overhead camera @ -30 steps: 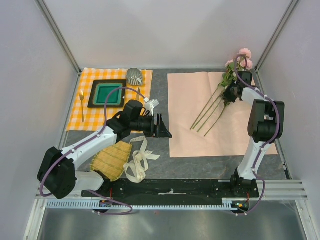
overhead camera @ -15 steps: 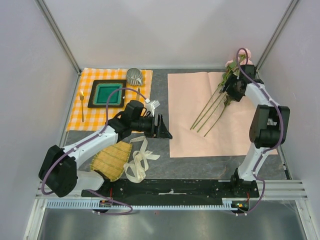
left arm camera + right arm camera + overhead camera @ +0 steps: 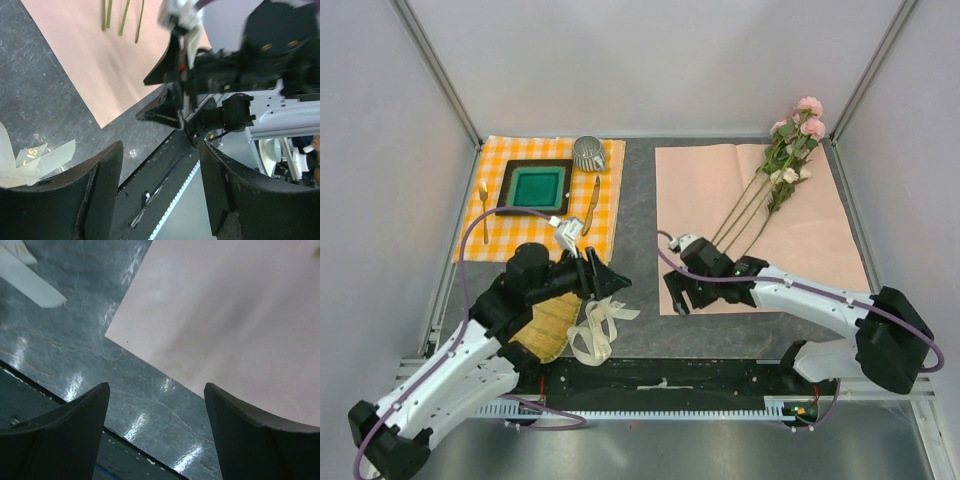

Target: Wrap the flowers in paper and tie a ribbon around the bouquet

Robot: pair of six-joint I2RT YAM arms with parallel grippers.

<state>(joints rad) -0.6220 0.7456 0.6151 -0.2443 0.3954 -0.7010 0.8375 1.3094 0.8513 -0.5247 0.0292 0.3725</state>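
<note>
The flowers point(image 3: 790, 150) lie on the pink paper point(image 3: 800, 240), blooms past its far right corner and green stems point(image 3: 122, 15) pointing to its middle. The cream ribbon point(image 3: 600, 325) sits loosely looped on the grey table left of the paper, and an end of the ribbon point(image 3: 30, 282) shows in the right wrist view. My right gripper point(image 3: 680, 303) hangs open just above the paper's point(image 3: 225, 315) near left corner, holding nothing point(image 3: 156, 387). My left gripper point(image 3: 610, 280) is open and empty point(image 3: 160, 150) above the ribbon point(image 3: 30, 160), facing the right gripper. No bouquet is formed.
An orange-checked cloth point(image 3: 480, 235) at the back left carries a green tray point(image 3: 535, 187), a metal cup point(image 3: 589, 153), a gold spoon point(image 3: 483, 205) and a gold knife point(image 3: 592, 200). A bamboo mat point(image 3: 545, 325) lies beside the ribbon. The black base rail point(image 3: 660, 375) runs along the near edge.
My right gripper let go of the flowers, opened, and swung from the back right to the paper's near left corner. My left arm rose and shifted a little left, over the ribbon.
</note>
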